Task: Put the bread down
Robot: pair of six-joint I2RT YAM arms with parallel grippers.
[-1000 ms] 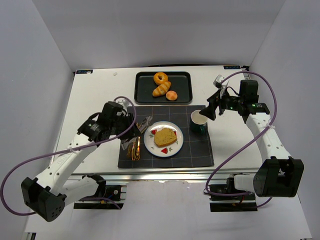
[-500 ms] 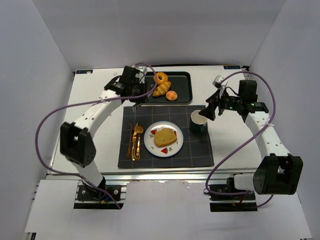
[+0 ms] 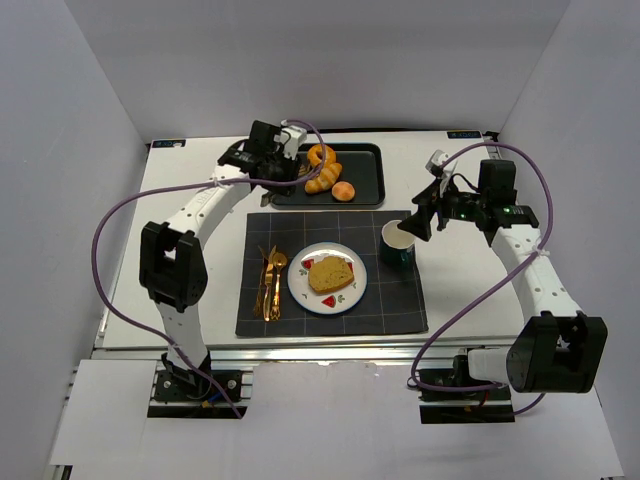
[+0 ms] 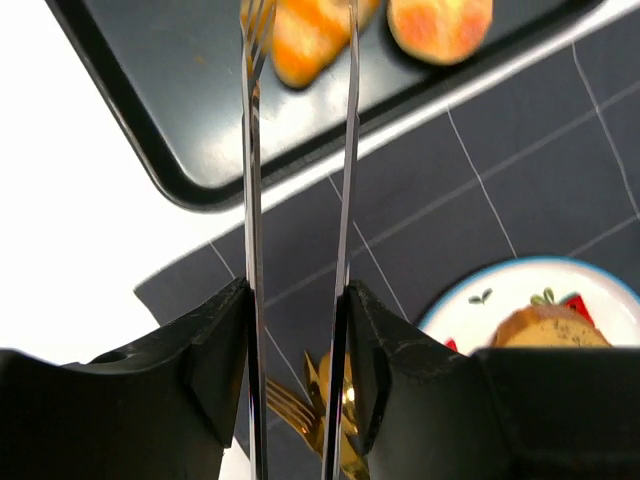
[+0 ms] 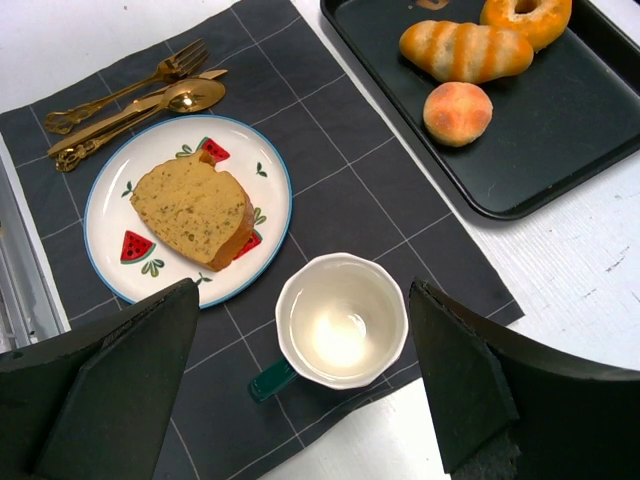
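Task's thing: the long striped golden bread roll (image 4: 312, 40) lay in the flat black rectangular tray (image 4: 150, 90) at the far side of the white table (image 3: 190, 200). It was between a brown ring-shaped pastry (image 3: 321, 155) and a small round orange bun (image 4: 440, 22).
Left claw: the left claw (image 4: 297, 335) was closed part way on a pair of thin silver metal tongs (image 4: 251, 200). One blade lay along the inner face of each finger, with a gap between the blades.
Right claw: the right claw (image 5: 303, 290) stood wide open and held nothing. It hovered above the white-lined dark green cup (image 5: 340, 320) on the dark checked cloth mat (image 5: 350, 170).
Key relation: the roll lay straight ahead of the left claw, at the far end of the tongs. In the left wrist view its near end showed between the two blades. Its long axis ran slantwise across the blades, not along them. The blade tips went out of the frame (so I cannot tell if they touched the crust).
Nearer arm: the left one, clearly; the right arm was well apart from the tray.
Likely goal: the round white plate with watermelon pictures (image 5: 105, 210) already carried a thick yellow cake-like slice (image 5: 195, 210). In my judgement the roll was to go beside it.
Next move: the blades probably had to close across the roll's narrow width.
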